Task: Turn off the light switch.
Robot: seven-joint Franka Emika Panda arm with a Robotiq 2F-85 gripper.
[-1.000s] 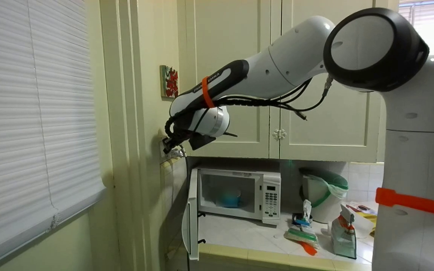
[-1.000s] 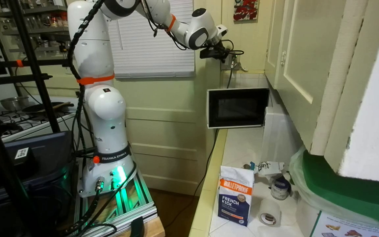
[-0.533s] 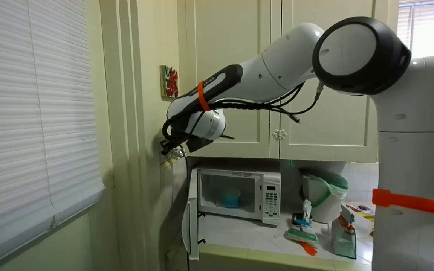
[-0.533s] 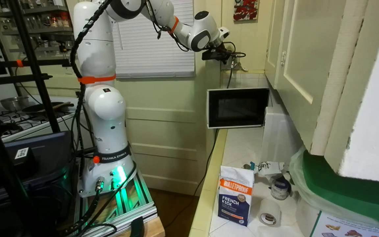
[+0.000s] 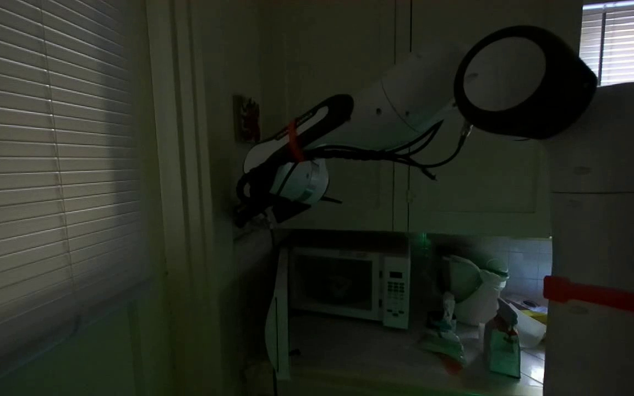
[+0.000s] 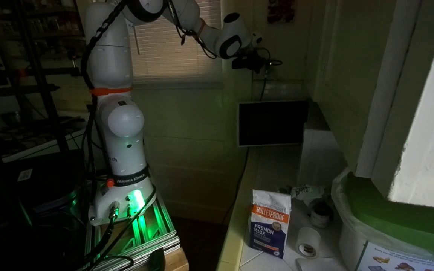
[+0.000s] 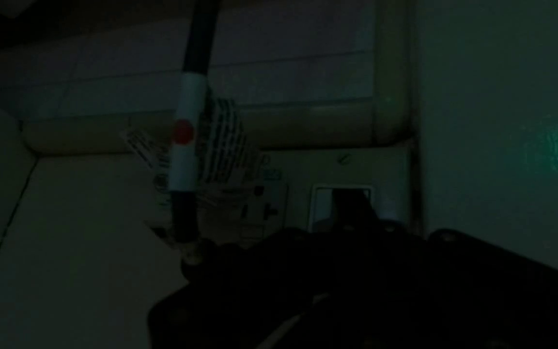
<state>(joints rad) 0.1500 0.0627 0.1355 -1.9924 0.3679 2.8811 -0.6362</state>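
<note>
Though dim, light switch (image 7: 324,206) outward-facing, long axis unclear.

Countertop (image 6: 273,165): pale tile, yellow edge, from centre to bottom in an exterior view.
Microwave (image 6: 319,150): right of centre, door open.
Bulletproof bag (image 6: 269,226): upright, bottom of the frame, right of centre.
White roll (image 6: 308,241): just right of the bag.
Jar (image 6: 320,215): dim, above the roll in the frame.
Bin (image 6: 352,237): green-lidded, lower right corner.

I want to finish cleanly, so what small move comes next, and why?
Probably ease the end effector straight back from the light switch: the wrist view shows it overlapping the switch, and both exterior views are mostly dark, so the task looks done.
</note>
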